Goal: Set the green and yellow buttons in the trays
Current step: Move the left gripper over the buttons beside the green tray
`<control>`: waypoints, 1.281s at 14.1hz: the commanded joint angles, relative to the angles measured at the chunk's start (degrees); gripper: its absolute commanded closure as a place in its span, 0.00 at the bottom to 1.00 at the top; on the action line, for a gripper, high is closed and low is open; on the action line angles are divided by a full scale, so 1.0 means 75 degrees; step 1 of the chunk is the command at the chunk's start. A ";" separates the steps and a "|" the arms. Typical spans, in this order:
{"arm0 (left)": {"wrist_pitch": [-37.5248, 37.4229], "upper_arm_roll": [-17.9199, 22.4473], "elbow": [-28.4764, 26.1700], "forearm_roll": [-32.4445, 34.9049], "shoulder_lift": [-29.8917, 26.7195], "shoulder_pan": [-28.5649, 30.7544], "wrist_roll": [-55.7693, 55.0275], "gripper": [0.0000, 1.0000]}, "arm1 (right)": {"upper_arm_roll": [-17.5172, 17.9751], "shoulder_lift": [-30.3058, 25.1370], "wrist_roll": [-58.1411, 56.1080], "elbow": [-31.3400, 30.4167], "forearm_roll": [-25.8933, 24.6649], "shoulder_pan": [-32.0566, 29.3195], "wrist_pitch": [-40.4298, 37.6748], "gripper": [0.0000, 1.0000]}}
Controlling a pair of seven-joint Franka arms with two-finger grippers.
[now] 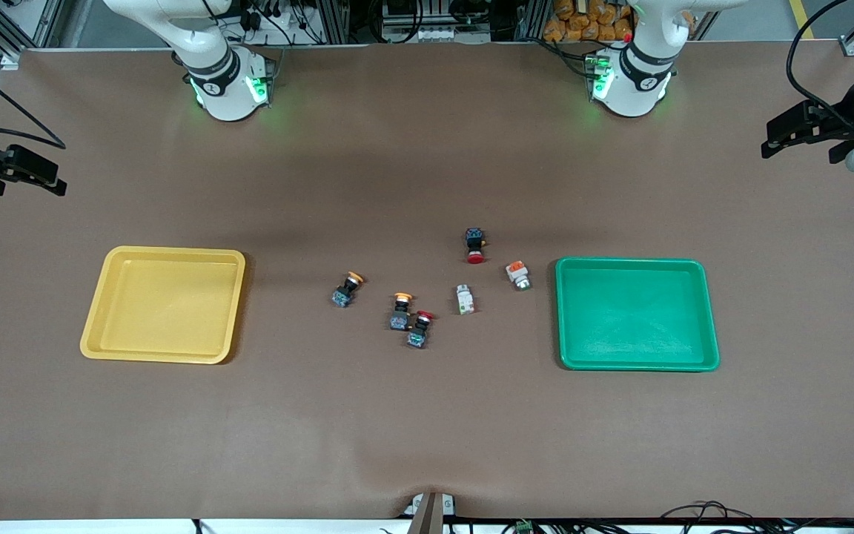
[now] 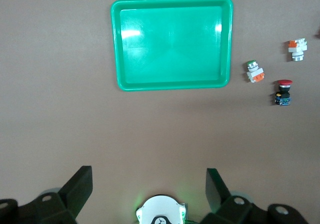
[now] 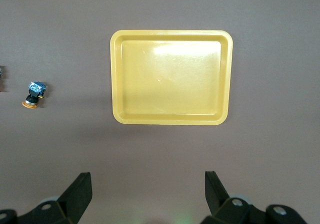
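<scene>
The yellow tray (image 1: pixel 164 304) lies toward the right arm's end of the table and the green tray (image 1: pixel 636 313) toward the left arm's end; both are empty. Between them lie two yellow-capped dark buttons (image 1: pixel 348 288) (image 1: pixel 400 311), a white green-marked button (image 1: pixel 464 299) and a white orange-topped button (image 1: pixel 518 274). My left gripper (image 2: pixel 147 178) is open and empty, high above the table near the green tray (image 2: pixel 171 43). My right gripper (image 3: pixel 147 179) is open and empty, high near the yellow tray (image 3: pixel 171 77). One yellow-capped button (image 3: pixel 34 94) shows in the right wrist view.
Two red-capped dark switches lie among the buttons: one (image 1: pixel 419 328) touches the second yellow-capped button, the other (image 1: pixel 475 245) lies farther from the front camera. The brown table mat is bare around both trays. Both arm bases stand along the table's edge by the robots.
</scene>
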 commanded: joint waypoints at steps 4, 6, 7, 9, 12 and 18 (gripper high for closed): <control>-0.0184 0.0063 0.0170 -0.0083 0.0044 0.0077 0.0111 0.00 | 0.0048 -0.0060 0.0053 -0.0110 -0.0111 -0.0030 0.0044 0.00; -0.0184 0.0075 0.0182 -0.0072 0.0055 0.0077 0.0099 0.00 | 0.0048 -0.0060 0.0053 -0.0121 -0.0123 -0.0031 0.0044 0.00; -0.0184 0.0075 0.0182 -0.0072 0.0079 0.0100 0.0099 0.00 | 0.0048 -0.0048 0.0053 -0.0110 -0.0111 -0.0031 0.0044 0.00; -0.0184 0.0075 0.0159 -0.0072 0.0417 0.0065 0.0029 0.00 | 0.0048 -0.0048 0.0053 -0.0121 -0.0111 -0.0019 0.0021 0.00; -0.0055 0.0029 0.0182 -0.0142 0.1096 -0.0075 -0.0053 0.00 | 0.0048 -0.0013 0.0053 -0.0110 -0.0111 -0.0019 0.0067 0.00; 0.1325 0.0005 0.0885 -0.0154 0.2807 -0.0824 -0.0251 0.00 | 0.0048 -0.0001 0.0053 -0.0110 -0.0111 -0.0019 0.0044 0.00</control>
